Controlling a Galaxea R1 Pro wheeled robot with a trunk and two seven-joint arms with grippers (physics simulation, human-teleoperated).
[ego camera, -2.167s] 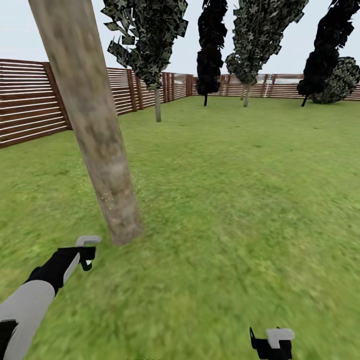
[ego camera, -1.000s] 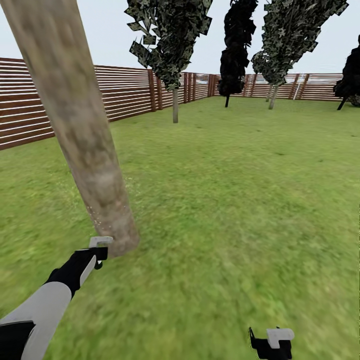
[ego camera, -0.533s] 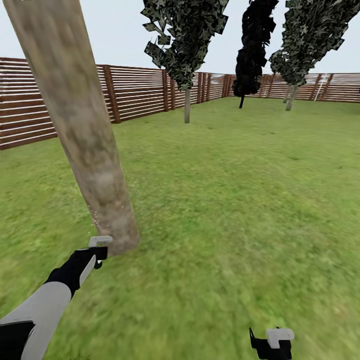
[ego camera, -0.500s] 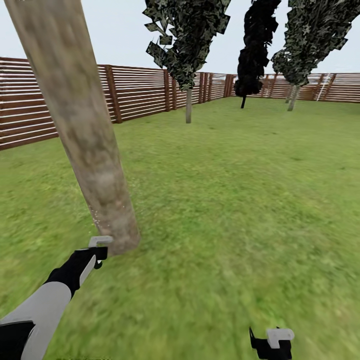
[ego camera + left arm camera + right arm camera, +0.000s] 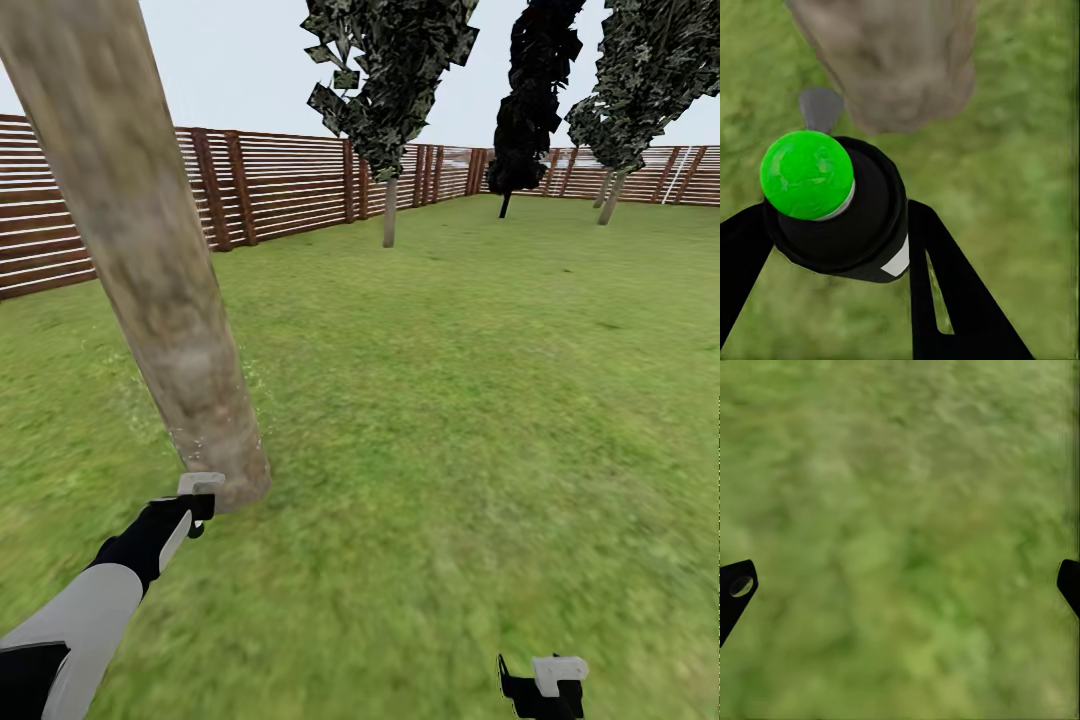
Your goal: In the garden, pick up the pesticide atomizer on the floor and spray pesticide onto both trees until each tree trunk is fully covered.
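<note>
My left gripper [image 5: 197, 500] reaches out low on the left, right at the foot of the nearest tree trunk [image 5: 150, 250], a thick pale mottled column. In the left wrist view, the left gripper [image 5: 836, 219] is shut on the pesticide atomizer [image 5: 851, 225], a black body with a bright green cap [image 5: 806, 174]. Its grey nozzle [image 5: 820, 109] points at the tree trunk [image 5: 900, 60] close ahead. Small white specks dot the trunk's base. Another pale-trunked tree [image 5: 389, 212] stands farther back near the fence. My right gripper [image 5: 545, 685] is open over bare grass [image 5: 900, 540].
A brown slatted fence [image 5: 280, 185] rings the lawn [image 5: 480, 400]. A near-black cypress [image 5: 530, 100] and one more leafy tree [image 5: 630, 90] stand at the far right. Open grass stretches ahead and to the right.
The whole picture has shifted to the right, so the camera has turned left. My left gripper has come closer to the trunk's foot. The right gripper has not moved.
</note>
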